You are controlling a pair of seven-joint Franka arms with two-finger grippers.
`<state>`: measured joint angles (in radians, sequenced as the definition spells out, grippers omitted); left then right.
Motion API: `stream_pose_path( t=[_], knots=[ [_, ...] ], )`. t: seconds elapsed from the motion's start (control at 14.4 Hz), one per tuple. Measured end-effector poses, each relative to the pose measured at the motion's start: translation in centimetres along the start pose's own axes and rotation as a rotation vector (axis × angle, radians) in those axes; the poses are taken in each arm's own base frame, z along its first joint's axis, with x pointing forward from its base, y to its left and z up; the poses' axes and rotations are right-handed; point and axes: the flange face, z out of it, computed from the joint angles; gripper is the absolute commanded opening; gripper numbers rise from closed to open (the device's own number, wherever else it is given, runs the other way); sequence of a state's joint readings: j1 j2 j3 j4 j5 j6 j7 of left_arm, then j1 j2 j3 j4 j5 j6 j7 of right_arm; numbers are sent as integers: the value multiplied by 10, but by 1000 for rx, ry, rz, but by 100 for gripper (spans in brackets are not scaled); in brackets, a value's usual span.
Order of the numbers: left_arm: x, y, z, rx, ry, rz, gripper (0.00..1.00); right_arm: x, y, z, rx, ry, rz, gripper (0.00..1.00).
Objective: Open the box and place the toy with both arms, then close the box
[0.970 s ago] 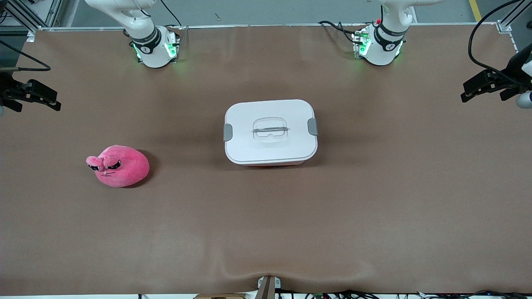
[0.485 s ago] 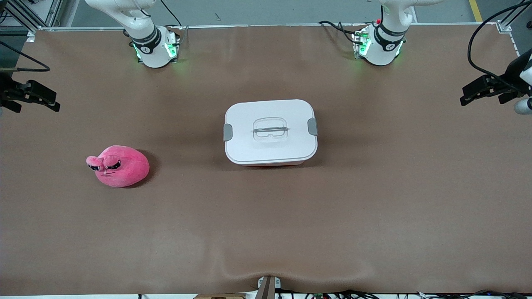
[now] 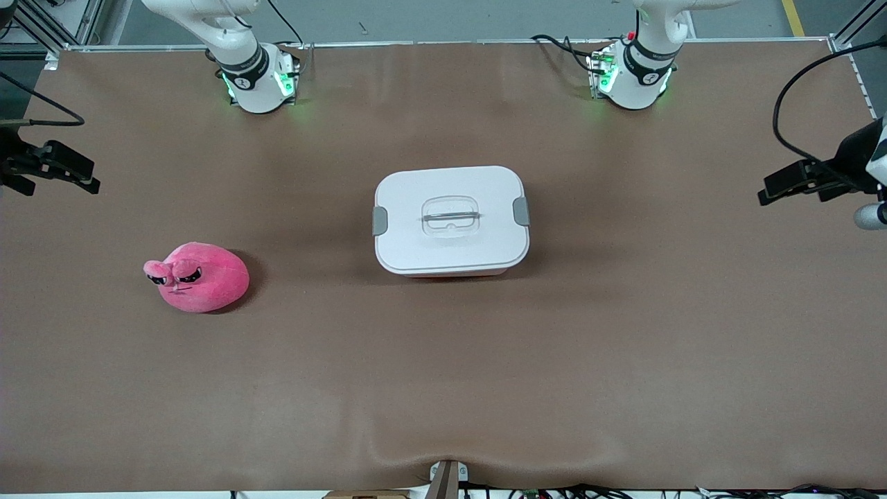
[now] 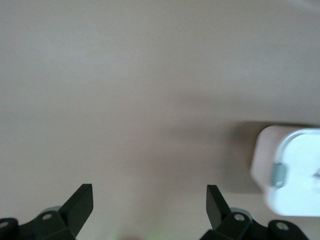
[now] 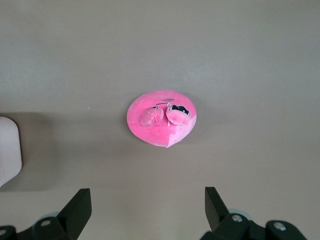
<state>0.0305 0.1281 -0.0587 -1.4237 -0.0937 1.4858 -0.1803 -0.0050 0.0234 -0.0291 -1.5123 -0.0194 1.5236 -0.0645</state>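
Observation:
The box [image 3: 450,220] stands mid-table, its white lid on and a grey clip [image 3: 380,220] at each end. The pink plush toy [image 3: 197,276] lies on the table toward the right arm's end, nearer the front camera than the box. My right gripper [image 3: 91,179] hangs open and empty over the table edge at the right arm's end. In the right wrist view the gripper [image 5: 148,202] is apart from the toy [image 5: 161,120]. My left gripper [image 3: 768,190] hangs open and empty over the left arm's end. The left wrist view shows the gripper [image 4: 149,200] and the box's end [image 4: 295,175].
The brown table mat [image 3: 443,388] is bare around the box and toy. The two arm bases [image 3: 256,80] [image 3: 634,76] stand along the table edge farthest from the front camera. A small mount [image 3: 447,478] sits at the nearest edge.
My left gripper has moved a little inward toward the box and lower in the front view. My right gripper has barely shifted. The box and toy have not moved.

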Motion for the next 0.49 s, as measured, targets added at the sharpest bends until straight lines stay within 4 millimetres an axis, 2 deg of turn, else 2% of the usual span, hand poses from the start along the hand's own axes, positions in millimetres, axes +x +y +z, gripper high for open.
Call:
stream_pose_path(
  t=[0.21, 0.49],
  knots=[
    [8, 27, 17, -29, -13, -166, 100, 5, -1, 8, 0, -13, -3, 100],
    [-6, 96, 29, -22, -19, -348, 100, 13, -7, 22, 1, -33, -13, 100]
  ],
)
